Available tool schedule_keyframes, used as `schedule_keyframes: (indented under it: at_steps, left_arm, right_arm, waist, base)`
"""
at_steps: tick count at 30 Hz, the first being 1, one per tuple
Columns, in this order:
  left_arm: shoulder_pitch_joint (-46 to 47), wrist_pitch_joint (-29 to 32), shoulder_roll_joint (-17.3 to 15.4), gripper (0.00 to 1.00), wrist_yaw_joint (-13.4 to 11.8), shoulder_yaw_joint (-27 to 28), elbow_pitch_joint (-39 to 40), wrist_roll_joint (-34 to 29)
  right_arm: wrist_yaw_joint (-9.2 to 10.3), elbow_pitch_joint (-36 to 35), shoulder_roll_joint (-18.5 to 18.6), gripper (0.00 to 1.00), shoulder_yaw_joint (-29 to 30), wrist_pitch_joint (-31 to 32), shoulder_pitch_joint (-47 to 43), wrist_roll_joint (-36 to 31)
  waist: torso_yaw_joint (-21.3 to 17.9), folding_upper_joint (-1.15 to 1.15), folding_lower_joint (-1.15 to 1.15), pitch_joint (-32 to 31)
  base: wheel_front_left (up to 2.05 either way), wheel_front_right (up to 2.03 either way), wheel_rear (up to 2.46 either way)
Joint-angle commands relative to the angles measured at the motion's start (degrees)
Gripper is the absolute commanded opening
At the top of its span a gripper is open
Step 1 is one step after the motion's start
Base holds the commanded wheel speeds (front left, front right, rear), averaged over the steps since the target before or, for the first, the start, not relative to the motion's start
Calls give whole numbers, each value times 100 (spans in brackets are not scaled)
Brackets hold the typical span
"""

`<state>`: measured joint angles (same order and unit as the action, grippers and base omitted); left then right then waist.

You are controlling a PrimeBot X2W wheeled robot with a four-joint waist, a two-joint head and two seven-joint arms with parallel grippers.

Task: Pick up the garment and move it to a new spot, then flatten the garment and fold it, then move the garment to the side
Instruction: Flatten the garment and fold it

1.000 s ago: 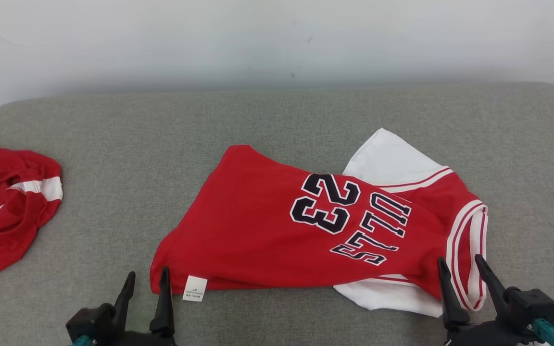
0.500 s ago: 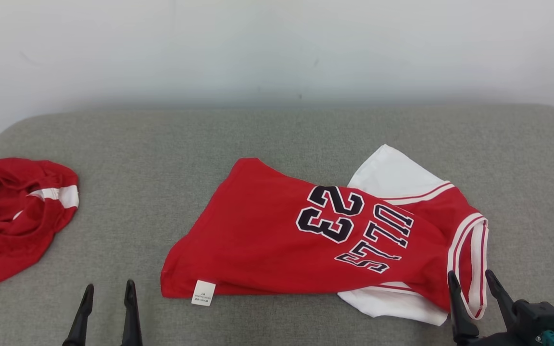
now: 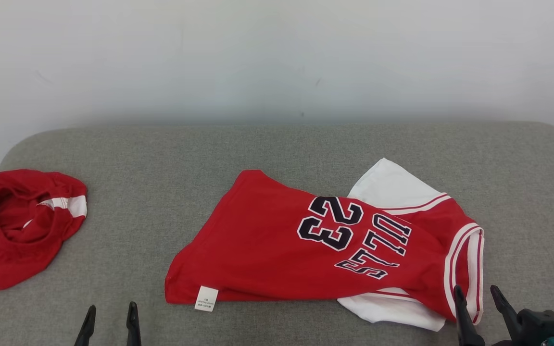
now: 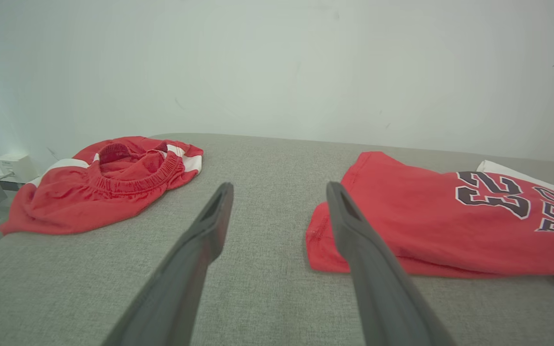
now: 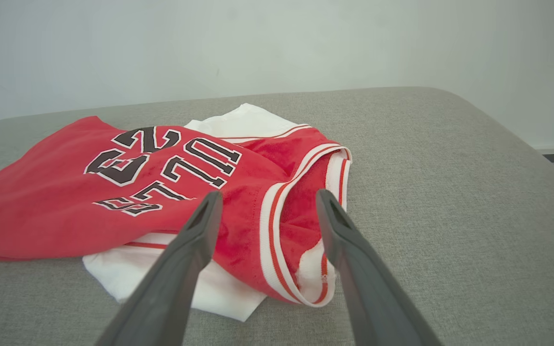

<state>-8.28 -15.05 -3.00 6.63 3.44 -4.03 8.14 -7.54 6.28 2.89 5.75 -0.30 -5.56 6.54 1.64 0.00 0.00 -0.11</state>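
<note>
Left fingers (image 3: 132,327) spread, empty; right fingers (image 3: 460,312) spread, empty, beside red jersey (image 3: 267,250)

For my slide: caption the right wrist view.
Open right tool poised at the red number 23 jersey lying on a grey cushion.

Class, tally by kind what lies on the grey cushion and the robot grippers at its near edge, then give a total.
Garments: 2 (folded red jersey with white sleeves and number 23; crumpled red shorts with white stripes)
Dark two-fingered grippers: 2 (left gripper; right gripper), both open
Total: 4
</note>
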Motion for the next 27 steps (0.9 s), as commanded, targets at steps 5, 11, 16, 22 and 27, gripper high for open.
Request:
schedule_keyframes:
  at_steps: [5,11,16,22,27]
  left_arm:
    - [12,-18,13,100,28,-20,-9,40]
    - [165,-19,13,100,35,-49,-49,55]
    - [281,-19,13,100,40,-76,-61,27]
    - [380,-19,11,100,57,-135,-68,43]
    - [404,-19,12,100,31,-187,-45,92]
  right_arm:
    - [11,106,-4,100,48,275,182,404]
    - [11,539,-3,100,253,1090,809,560]
    - [11,942,-1,100,450,1937,1458,537]
    - [11,1464,-1,100,707,2669,2036,551]
    - [11,1690,-1,100,717,2811,2243,526]
  waist:
    - [-64,0,0,56]
    - [-87,0,0,182]
    - [-12,0,0,308]
    - [136,0,0,464]
    - [245,0,0,581]
  base:
    - [0,0,0]
    - [0,0,0]
    - [0,0,0]
    - [0,0,0]
    - [0,0,0]
